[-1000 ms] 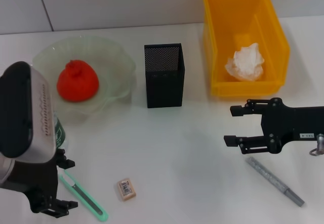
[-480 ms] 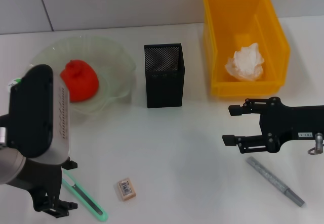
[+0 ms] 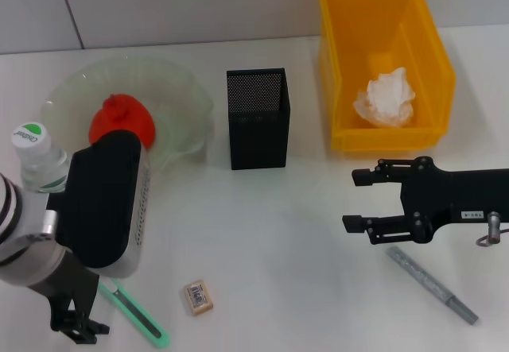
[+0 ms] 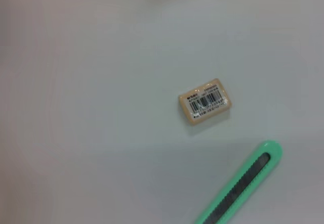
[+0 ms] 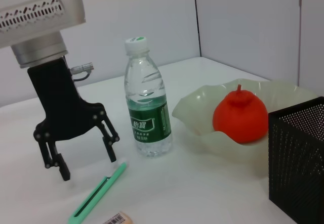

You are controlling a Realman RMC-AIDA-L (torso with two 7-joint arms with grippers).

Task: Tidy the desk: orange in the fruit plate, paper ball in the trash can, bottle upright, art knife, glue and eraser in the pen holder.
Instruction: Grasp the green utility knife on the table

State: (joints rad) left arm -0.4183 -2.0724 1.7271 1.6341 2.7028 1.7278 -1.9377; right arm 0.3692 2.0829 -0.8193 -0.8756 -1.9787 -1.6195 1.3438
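The orange (image 3: 111, 117) lies in the fruit plate (image 3: 179, 86), partly behind my left arm. The bottle (image 3: 38, 160) stands upright at the left, beside the plate. The paper ball (image 3: 386, 98) rests in the yellow trash can (image 3: 342, 66). My left gripper (image 3: 79, 328) hangs open beside the far end of the art knife (image 3: 137, 318), its fingers (image 5: 109, 143) holding nothing. The eraser (image 3: 199, 297) lies just right of the knife. My right gripper (image 3: 351, 199) is open and empty, just left of and behind the glue (image 3: 433, 286). The pen holder (image 3: 258, 121) stands at centre back.
The left wrist view looks straight down on the eraser (image 4: 205, 101) and the art knife (image 4: 243, 186) on the white table. A white wall runs behind the plate, holder and bin. The table's front edge is close to my left gripper.
My left arm's housing has swung to the right, uncovering the upright bottle, while its gripper stayed by the knife. My right gripper has crept a little to the left.
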